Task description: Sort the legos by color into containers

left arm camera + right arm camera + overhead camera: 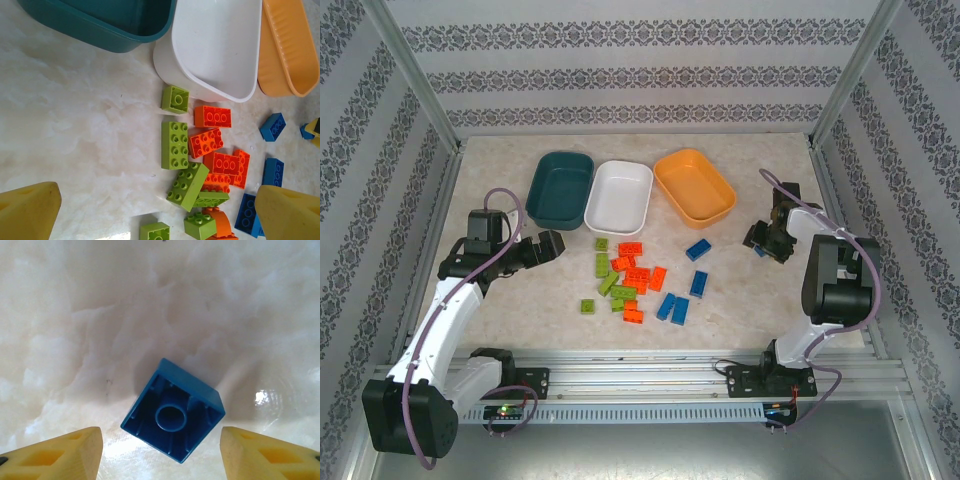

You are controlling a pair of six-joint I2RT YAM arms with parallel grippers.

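Note:
The legos lie mid-table: orange-red ones [638, 277] and lime green ones [607, 275] in a loose pile, and blue ones [673, 307] to its right. Behind them stand the dark teal container [560, 187], the white container [620, 195] and the orange container [694, 186], all three empty. My right gripper [766, 240] is open and low over a lone blue lego [172, 410] that lies upside down, hollow side up. Its fingertips [75, 452] stand on either side of the brick with gaps. My left gripper [552, 246] is open, left of the pile [200, 165].
Metal frame posts and patterned walls close in the table on the left, the right and the back. The left arm's cable loops above its wrist. Bare marbled tabletop [500, 300] lies left of the pile.

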